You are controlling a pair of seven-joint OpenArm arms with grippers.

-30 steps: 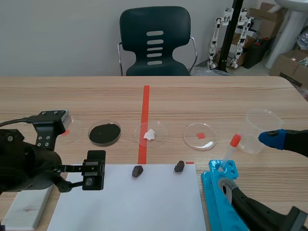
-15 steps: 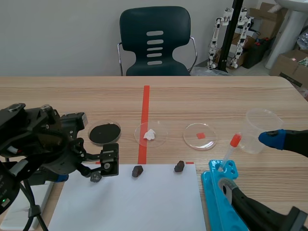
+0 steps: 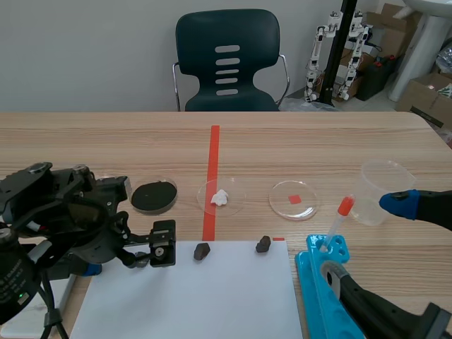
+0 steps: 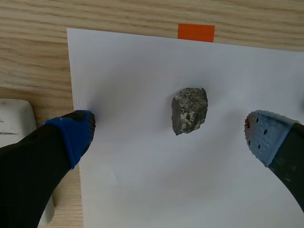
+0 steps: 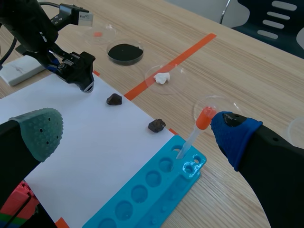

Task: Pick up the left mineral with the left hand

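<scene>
My left gripper is spread wide, with the left mineral between the pads. The left mineral lies on the white paper, in the gap between my fingertips. It is not yet gripped. In the scene view I am low over the near-left part of the sheet and the stone is between my open fingers, partly hidden by them.

The first risk is closing too soon. With the stone between the pads, I think I could still only clip its near corner and flick it away across the paper.

The second is the shape. The stone is lumpy and faceted, so I expect the pads could land on sloped faces and squeeze it out sideways. That might send it toward the right mineral, which sits well apart on the same edge of the sheet.

The third is the paper. One of my pads hangs right at the sheet's side edge, close to the white block on the wood. If I come down too far, that fingertip could catch the edge and drag or buckle the sheet, carrying the stone with it.

Going forward too low could also bulldoze the stone toward the orange mark.

My right gripper hangs open over the blue tray and is clear of all this.
</scene>
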